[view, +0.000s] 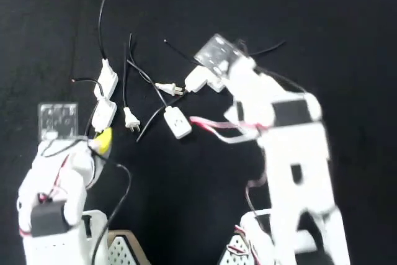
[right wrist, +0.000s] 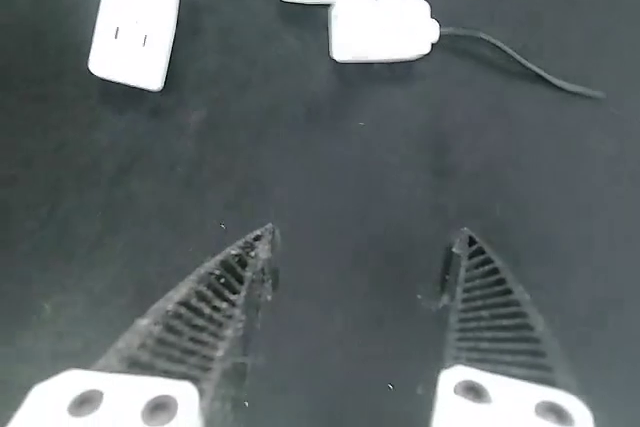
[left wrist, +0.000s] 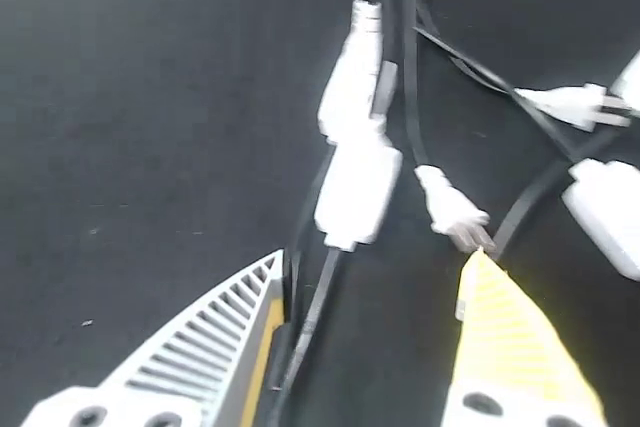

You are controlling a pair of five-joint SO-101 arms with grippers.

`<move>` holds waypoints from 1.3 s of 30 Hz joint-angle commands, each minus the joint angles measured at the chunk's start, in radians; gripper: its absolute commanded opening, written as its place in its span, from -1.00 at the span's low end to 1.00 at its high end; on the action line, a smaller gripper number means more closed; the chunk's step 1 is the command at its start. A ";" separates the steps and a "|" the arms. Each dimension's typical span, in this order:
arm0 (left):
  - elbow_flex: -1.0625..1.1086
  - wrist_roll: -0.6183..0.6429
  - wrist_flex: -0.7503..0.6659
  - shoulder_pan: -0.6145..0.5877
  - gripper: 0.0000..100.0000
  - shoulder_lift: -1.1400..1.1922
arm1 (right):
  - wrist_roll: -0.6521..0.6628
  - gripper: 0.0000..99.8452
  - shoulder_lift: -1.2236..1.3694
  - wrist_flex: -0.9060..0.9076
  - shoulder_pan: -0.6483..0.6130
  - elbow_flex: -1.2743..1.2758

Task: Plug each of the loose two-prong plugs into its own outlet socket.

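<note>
My left gripper (left wrist: 375,259) is open, one finger yellow (left wrist: 500,337). Just beyond its tips lie a white socket (left wrist: 358,192) and a second white piece (left wrist: 350,82) end to end, and a loose two-prong plug (left wrist: 455,209) by the yellow tip. A second plug (left wrist: 570,105) and another socket (left wrist: 605,212) lie farther off. My right gripper (right wrist: 365,239) is open over bare cloth. Beyond it are a two-slot socket (right wrist: 135,32) and two white pieces (right wrist: 380,27) side by side. In the high view the plugs (view: 131,119) (view: 169,88) lie mid-table between both arms.
The black cloth table (view: 310,41) carries thin black cords (view: 139,72) that cross between the sockets. The right arm (view: 291,153) stands over the right-centre, with loose pink-white wires (view: 217,127) trailing from it. A clear square piece is mounted on the left arm's wrist.
</note>
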 commanded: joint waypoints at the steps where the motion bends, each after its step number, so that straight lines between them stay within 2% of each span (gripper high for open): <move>1: -0.236 0.069 -0.025 0.142 -0.44 0.330 | 0.005 -0.50 -0.254 -0.023 0.112 0.151; 4: -0.334 0.110 -0.035 0.285 -0.44 0.486 | -0.071 -0.50 -0.285 -0.098 0.199 0.283; 7: -0.363 0.190 -0.153 0.386 -0.44 0.618 | -0.138 -0.50 -0.237 -0.247 0.250 0.421; 10: -0.344 0.358 -0.331 0.390 -0.44 0.747 | -0.181 -0.51 -0.148 -0.351 0.258 0.489; 12: -0.334 0.466 -0.434 0.389 -0.44 0.848 | -0.203 -0.58 -0.073 -0.397 0.261 0.499; 16: -0.377 0.542 -0.540 0.406 -0.44 1.068 | -0.253 -0.86 0.085 -0.502 0.307 0.496; 18: -0.420 0.543 -0.546 0.424 -0.44 1.166 | -0.253 -0.94 0.156 -0.545 0.338 0.496; 27: -0.642 0.657 -0.543 0.516 -0.44 1.476 | -0.253 -0.94 0.340 -0.667 0.399 0.489; 32: -0.659 0.661 -0.548 0.530 -0.44 1.545 | -0.253 -0.94 0.340 -0.667 0.399 0.489; 39: -0.650 0.815 -0.542 0.529 -0.39 1.559 | -0.253 -0.94 0.340 -0.667 0.397 0.492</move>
